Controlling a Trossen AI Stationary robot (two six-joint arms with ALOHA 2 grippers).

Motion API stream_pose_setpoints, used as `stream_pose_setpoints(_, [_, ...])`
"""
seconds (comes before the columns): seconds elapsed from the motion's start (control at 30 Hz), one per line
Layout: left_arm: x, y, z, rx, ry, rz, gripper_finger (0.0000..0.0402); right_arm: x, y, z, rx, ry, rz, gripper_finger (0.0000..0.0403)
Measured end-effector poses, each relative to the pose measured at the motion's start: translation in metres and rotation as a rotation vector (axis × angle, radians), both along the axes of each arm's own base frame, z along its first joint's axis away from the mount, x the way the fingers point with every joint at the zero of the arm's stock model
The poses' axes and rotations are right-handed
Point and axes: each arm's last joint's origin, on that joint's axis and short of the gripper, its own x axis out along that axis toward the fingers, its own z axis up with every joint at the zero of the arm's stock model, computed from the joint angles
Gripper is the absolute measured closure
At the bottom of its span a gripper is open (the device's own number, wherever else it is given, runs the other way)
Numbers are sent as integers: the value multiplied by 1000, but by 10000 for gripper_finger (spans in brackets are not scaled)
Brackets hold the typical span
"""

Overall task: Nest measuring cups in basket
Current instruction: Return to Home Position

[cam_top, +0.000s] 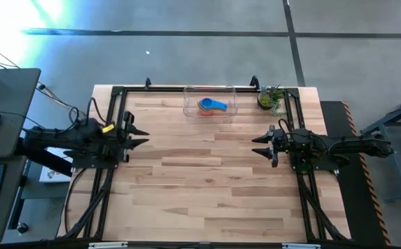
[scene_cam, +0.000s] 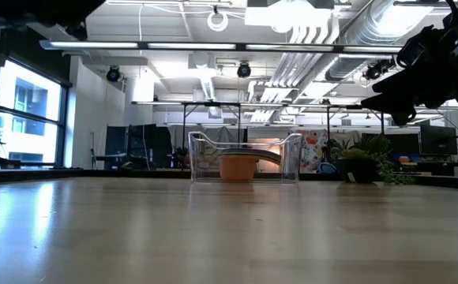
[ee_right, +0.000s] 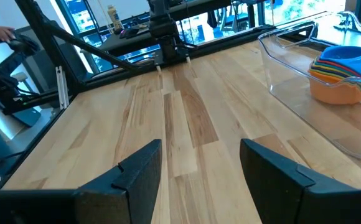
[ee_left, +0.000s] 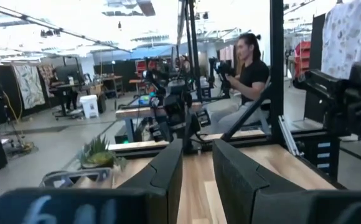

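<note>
The clear basket (cam_top: 229, 93) stands at the table's far edge, near the middle. Inside it the measuring cups (cam_top: 212, 105) sit stacked one in another, a blue one on top and an orange one (scene_cam: 238, 167) at the bottom, resting on the basket's floor. The right wrist view shows the stack (ee_right: 341, 73) behind the basket's clear wall (ee_right: 299, 99). My left gripper (cam_top: 145, 137) hovers open over the table's left side. My right gripper (cam_top: 256, 146) hovers open over the right side, nearer the basket. Neither touches anything.
A small green potted plant (cam_top: 271, 98) stands at the far right corner, just right of the basket. Black frame rails (cam_top: 110, 173) run along the table's left, right and far edges. Bare wood (cam_top: 200, 187) lies between the arms. A person (ee_left: 249, 68) sits beyond the table.
</note>
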Motion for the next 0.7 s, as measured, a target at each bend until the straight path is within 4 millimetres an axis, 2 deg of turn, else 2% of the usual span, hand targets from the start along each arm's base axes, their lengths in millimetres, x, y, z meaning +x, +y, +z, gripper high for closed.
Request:
stream_pose_setpoints(0.17, [-5,0,-24,-30,-5,-5,323,0,0,0,0,0,0,194])
stream_pose_setpoints(0.47, [-8,0,-51,-46,-7,-7,323,0,0,0,0,0,0,194])
stream_pose_setpoints(0.7, [-3,0,-75,-34,105,-4,323,0,0,0,0,0,-1,194])
